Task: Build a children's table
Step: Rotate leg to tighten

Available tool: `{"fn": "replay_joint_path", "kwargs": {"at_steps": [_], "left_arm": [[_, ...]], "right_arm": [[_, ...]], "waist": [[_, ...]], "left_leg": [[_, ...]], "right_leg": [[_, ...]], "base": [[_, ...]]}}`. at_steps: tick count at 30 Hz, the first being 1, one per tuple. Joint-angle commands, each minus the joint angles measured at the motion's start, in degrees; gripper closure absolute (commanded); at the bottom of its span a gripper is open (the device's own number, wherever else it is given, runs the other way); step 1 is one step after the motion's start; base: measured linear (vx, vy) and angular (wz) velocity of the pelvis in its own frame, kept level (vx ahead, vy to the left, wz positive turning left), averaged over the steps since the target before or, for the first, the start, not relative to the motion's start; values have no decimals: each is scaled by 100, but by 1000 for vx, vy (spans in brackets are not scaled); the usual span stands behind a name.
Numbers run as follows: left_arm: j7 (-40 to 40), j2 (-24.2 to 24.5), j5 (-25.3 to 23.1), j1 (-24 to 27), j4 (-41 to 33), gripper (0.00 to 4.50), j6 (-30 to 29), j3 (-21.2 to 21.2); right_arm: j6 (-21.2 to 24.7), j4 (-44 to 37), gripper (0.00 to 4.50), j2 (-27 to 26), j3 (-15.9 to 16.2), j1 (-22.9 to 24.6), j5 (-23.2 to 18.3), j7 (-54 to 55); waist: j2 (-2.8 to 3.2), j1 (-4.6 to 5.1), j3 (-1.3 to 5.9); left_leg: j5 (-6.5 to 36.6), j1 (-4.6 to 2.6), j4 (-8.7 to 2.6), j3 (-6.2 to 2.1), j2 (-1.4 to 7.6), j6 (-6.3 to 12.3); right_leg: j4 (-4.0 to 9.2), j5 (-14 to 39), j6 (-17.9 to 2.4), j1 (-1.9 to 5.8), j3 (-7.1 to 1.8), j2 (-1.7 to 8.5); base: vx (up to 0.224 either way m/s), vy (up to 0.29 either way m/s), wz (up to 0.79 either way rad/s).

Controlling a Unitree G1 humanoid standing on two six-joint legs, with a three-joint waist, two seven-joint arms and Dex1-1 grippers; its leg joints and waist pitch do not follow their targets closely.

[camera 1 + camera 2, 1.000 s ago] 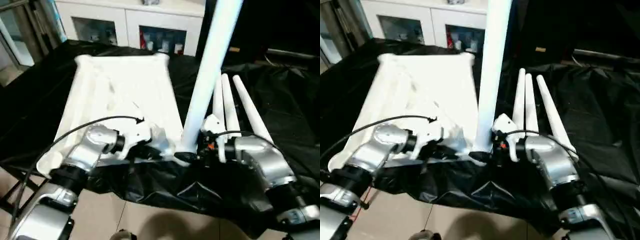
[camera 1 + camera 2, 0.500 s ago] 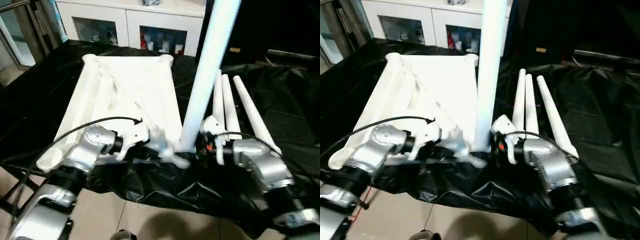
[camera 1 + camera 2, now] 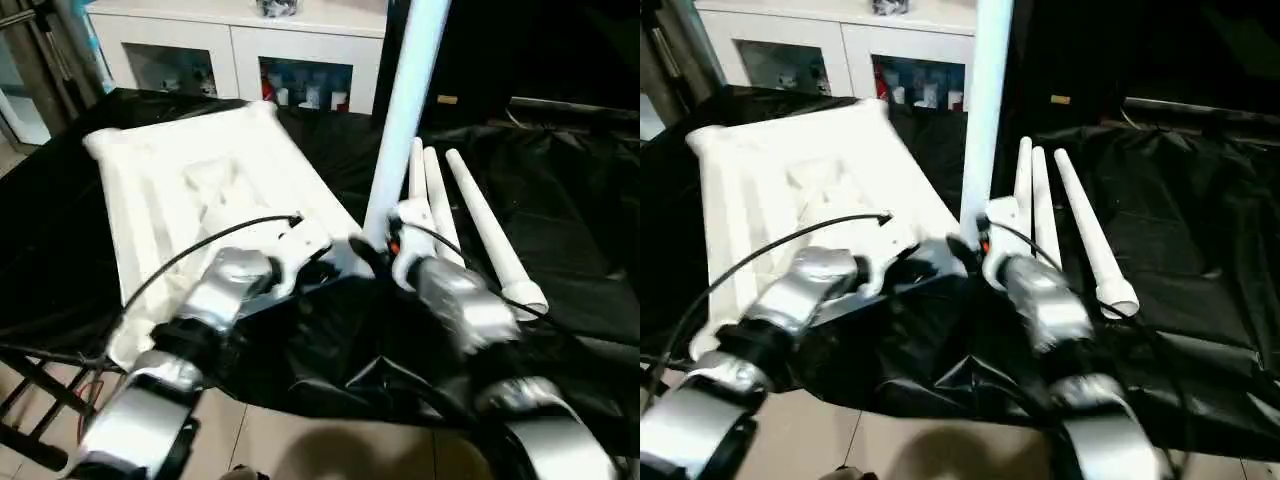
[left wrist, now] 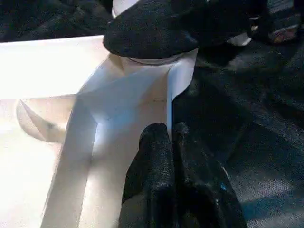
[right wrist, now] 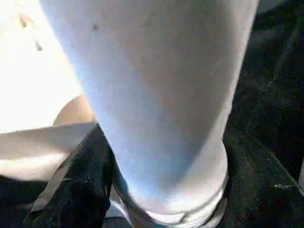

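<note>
1 tabletop [image 3: 190, 185], 4 legs: 1 upright [image 3: 405, 110], 3 lying [image 3: 455, 215].

A black plastic sheet [image 3: 560, 250] spreads crumpled under and all around the claws, draped over the work surface. Well beyond the claws stands a white cabinet [image 3: 230, 50] with glass doors, small colourful items behind the panes. Below the claws lies a pale tiled floor [image 3: 300, 440].

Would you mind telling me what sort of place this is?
Probably an indoor lab or demo room: a work surface draped in black sheeting, a white cabinet with glass doors, and a tiled floor.
</note>
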State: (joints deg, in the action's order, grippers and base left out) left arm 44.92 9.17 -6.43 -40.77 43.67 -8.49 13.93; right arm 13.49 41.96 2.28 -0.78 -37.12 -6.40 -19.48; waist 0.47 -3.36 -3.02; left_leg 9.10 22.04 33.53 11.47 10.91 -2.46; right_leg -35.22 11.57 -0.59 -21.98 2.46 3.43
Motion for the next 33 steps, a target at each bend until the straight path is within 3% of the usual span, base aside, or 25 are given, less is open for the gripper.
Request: {"fn": "replay_joint_path", "kwargs": {"at_steps": [1,3,6,10,15,18,26,27,33], "left_arm": [[-31,-400,230,-204,-299,450,198,20],[167,-340,265,-136,-394,450,250,71],[514,-192,303,-41,-500,450,352,128],[689,-106,325,-3,-544,450,361,141],[1212,144,399,67,-620,450,521,153],[1867,401,575,148,-735,450,643,139],[2516,753,645,293,-966,450,578,210],[2678,817,673,342,-1030,450,560,234],[2952,940,704,434,-1143,450,527,287]], "right_arm": [[203,315,103,-429,368,96,-31,-304],[170,249,100,-378,384,105,-52,-498],[75,96,61,-213,512,149,33,-881],[44,-63,56,-71,621,206,59,-1185],[-11,-618,56,477,912,438,4,-2294],[60,-1286,56,1091,1056,703,-180,-3349],[223,-1682,56,1606,1058,841,-375,-4040],[270,-1781,81,1689,1080,887,-403,-4180],[418,-2013,117,1782,1155,1011,-418,-4421]], "waist": [[4,-2,372],[6,0,372],[7,-2,374],[3,-9,387],[-5,-44,390],[-11,-100,388],[-12,-179,381],[-25,-181,381],[-30,-202,381]], "left_leg": [[1340,-156,-387,-153,252,-10],[1346,-157,-389,-152,255,5],[1370,-155,-390,-152,258,21],[1222,-146,-380,-149,261,83],[1134,-146,-373,-144,278,187],[1062,-130,-358,-128,289,284],[1143,-145,-357,-119,307,248],[1154,-156,-357,-116,308,238],[1081,-140,-359,-122,305,224]], "right_leg": [[448,875,-1247,177,-247,487],[448,857,-1251,177,-249,486],[448,869,-1250,183,-251,490],[420,591,-1321,204,-244,488],[404,382,-1352,217,-237,486],[377,256,-1392,226,-230,476],[388,546,-1392,186,-232,482],[395,575,-1401,176,-231,481],[379,530,-1384,181,-230,485]], "base": [[0,0,0],[0,0,0],[0,0,0],[0,0,0],[0,0,0],[0,0,0],[0,0,0],[0,0,0],[0,0,0]]}}
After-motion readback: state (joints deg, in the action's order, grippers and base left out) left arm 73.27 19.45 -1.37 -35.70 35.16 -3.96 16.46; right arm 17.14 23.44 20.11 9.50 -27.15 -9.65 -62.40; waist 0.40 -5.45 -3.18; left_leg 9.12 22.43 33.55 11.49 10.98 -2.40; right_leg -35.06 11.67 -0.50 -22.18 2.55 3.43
